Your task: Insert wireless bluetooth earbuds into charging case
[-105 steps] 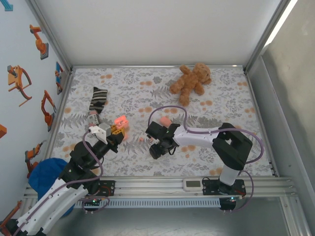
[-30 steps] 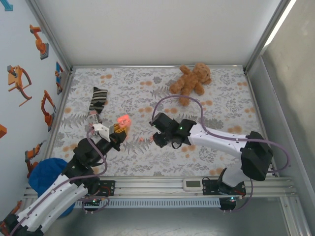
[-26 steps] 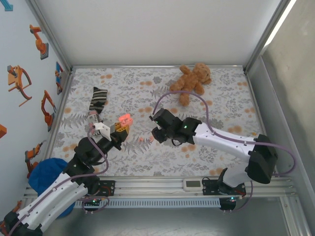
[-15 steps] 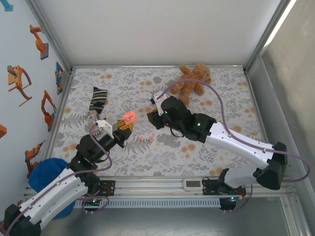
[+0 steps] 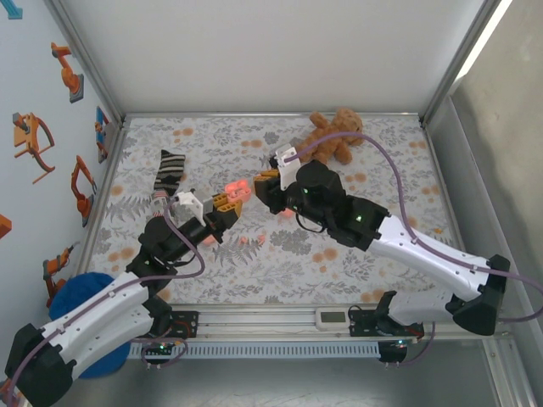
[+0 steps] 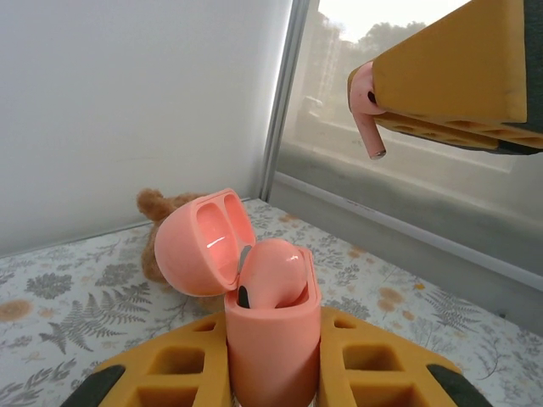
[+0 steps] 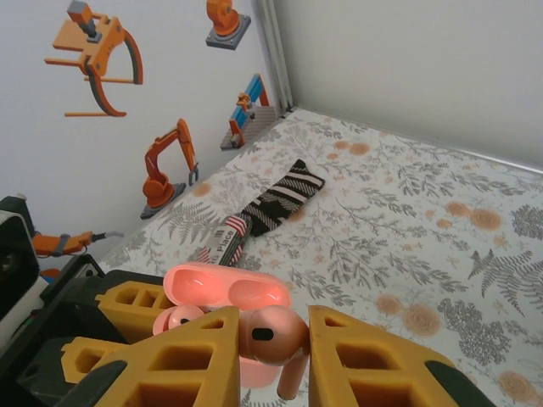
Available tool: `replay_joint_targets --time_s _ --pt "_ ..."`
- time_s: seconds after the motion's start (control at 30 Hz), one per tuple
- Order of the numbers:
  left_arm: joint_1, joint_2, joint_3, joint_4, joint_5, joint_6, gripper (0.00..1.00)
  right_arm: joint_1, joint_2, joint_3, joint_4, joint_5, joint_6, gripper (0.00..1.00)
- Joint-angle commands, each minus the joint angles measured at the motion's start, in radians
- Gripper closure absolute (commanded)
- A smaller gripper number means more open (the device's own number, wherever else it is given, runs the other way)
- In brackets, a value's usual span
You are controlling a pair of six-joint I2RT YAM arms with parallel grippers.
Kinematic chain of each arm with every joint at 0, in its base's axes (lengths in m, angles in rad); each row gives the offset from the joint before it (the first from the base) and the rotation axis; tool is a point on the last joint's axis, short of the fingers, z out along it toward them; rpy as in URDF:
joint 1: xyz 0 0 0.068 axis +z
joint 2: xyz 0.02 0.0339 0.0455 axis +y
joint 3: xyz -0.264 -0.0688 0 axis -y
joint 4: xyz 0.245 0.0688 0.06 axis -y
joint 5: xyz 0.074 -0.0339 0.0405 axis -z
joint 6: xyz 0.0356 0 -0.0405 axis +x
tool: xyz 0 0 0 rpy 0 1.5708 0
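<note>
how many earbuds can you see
4 earbuds: one in the right gripper, one seated in the open case held by the left gripper, two loose on the cloth nearby. More may be hidden under the arms.

charging case (image 6: 273, 339) is clamped by left claw (image 6: 271, 365) (lid swung open) | one earbud (image 6: 273, 270) is seated inside | second earbud (image 6: 366, 102) is pinched by right claw (image 6: 382, 85), stem down, upper right | teddy bear (image 6: 153, 209) is seen behind on floral surface (image 6: 68, 322)

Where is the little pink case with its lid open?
The pink case is clamped upright in the left gripper, held over the middle of the flowered cloth, close to the right gripper that holds an earbud.
</note>
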Motion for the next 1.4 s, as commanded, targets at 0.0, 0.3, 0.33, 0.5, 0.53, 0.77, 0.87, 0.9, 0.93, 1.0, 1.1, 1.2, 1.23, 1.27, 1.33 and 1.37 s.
replay_joint_targets --time_s 0.0,0.3,0.33,0.5,0.53,0.77,0.87,0.9,0.93,1.0,1.1,1.2,1.23,1.27,1.33,1.37 --pt "-0.008 0.018 0.048 0.092 0.058 0.018 1.00 0.000 -0.035 -0.034 0.088 -0.013 0.002 0.79" --pt "-0.018 0.035 0.055 0.136 0.090 -0.002 1.00 0.000 -0.030 -0.069 0.154 -0.051 0.004 0.79" --pt "-0.020 0.035 0.055 0.138 0.090 -0.004 1.00 -0.001 -0.027 -0.070 0.156 -0.053 0.004 0.79" --pt "-0.023 0.030 0.054 0.139 0.088 -0.004 1.00 0.000 -0.015 -0.070 0.161 -0.063 0.004 0.79" --pt "-0.025 0.030 0.054 0.139 0.088 -0.004 1.00 -0.001 -0.012 -0.072 0.161 -0.064 0.004 0.79" --pt "-0.027 0.026 0.054 0.151 0.091 -0.013 1.00 0.000 -0.006 -0.076 0.162 -0.068 0.010 0.79" --pt "-0.029 0.025 0.052 0.158 0.090 -0.016 1.00 0.000 -0.006 -0.080 0.163 -0.069 0.013 0.79" --pt "-0.028 0.024 0.051 0.161 0.091 -0.019 1.00 -0.001 -0.007 -0.082 0.164 -0.069 0.014 0.79" --pt "-0.030 0.024 0.050 0.164 0.090 -0.021 1.00 0.000 -0.005 -0.084 0.166 -0.069 0.013 0.79" --pt "-0.030 0.023 0.050 0.167 0.088 -0.023 1.00 0.000 -0.005 -0.087 0.168 -0.071 0.014 0.79" --pt "-0.031 0.024 0.051 0.169 0.086 -0.025 1.00 0.000 -0.006 -0.092 0.169 -0.072 0.015 0.79" --pt "-0.032 0.026 0.050 0.173 0.087 -0.027 1.00 -0.001 -0.006 -0.096 0.171 -0.077 0.015 0.79" --pt "-0.033 0.028 0.052 0.175 0.085 -0.027 1.00 0.000 -0.008 -0.098 0.171 -0.078 0.015 0.79" --pt "-0.033 0.027 0.052 0.177 0.084 -0.028 1.00 0.000 -0.010 -0.098 0.171 -0.081 0.015 0.79" --pt "-0.035 0.029 0.052 0.178 0.081 -0.030 1.00 0.000 -0.014 -0.103 0.172 -0.085 0.016 0.79" --pt "-0.034 0.029 0.052 0.179 0.077 -0.031 1.00 -0.001 -0.016 -0.107 0.174 -0.088 0.015 0.79"
